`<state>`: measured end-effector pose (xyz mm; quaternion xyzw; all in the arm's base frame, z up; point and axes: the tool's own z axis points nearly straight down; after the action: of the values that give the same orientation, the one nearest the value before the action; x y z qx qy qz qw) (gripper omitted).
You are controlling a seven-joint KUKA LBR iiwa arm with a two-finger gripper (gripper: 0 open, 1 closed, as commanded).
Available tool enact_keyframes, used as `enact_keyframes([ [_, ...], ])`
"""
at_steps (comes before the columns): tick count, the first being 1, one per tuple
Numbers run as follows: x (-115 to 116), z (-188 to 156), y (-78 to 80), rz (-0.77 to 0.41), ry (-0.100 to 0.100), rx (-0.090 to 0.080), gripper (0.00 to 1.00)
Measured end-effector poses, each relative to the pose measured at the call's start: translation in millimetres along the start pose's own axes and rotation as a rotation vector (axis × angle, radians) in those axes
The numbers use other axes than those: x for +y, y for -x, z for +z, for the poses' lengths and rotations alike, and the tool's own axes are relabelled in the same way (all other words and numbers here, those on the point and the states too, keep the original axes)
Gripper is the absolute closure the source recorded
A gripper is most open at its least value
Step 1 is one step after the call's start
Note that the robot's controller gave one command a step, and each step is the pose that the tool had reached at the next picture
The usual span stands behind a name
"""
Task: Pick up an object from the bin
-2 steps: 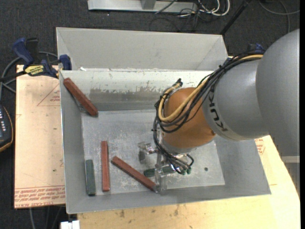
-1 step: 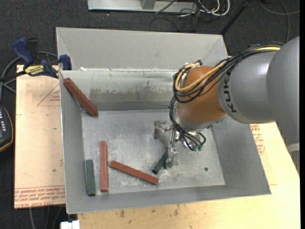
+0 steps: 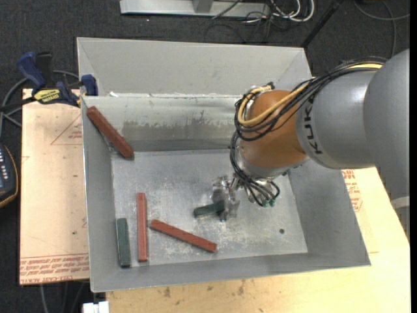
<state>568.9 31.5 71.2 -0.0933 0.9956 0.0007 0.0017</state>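
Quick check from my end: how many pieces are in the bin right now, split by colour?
Red-brown bars: 3
Dark green bars: 2, the second lying right at the gripper
Total: 5

Dark floor [image 3: 39, 18] all round your rig, 1 grey metal stand base [image 3: 156, 6] at the top edge, tangled cables [image 3: 290, 5] beside it

Robot lab: KUKA arm [image 3: 352, 122], metal bin [image 3: 189, 64].
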Motion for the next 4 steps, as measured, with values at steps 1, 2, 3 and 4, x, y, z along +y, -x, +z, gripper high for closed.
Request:
enact_keyframes([
  [1, 7.8, -160.4, 15.2, -0.077, -0.002, -0.009, 1.00],
  [2, 7.6, -155.4, 13.2, -0.076, 0.000, 0.000, 0.00],
  [3, 11.8, -52.9, 28.3, -0.195, 0.002, 0.008, 0.00],
  [4, 11.7, -57.3, 29.6, -0.194, 0.001, 0.002, 1.00],
])
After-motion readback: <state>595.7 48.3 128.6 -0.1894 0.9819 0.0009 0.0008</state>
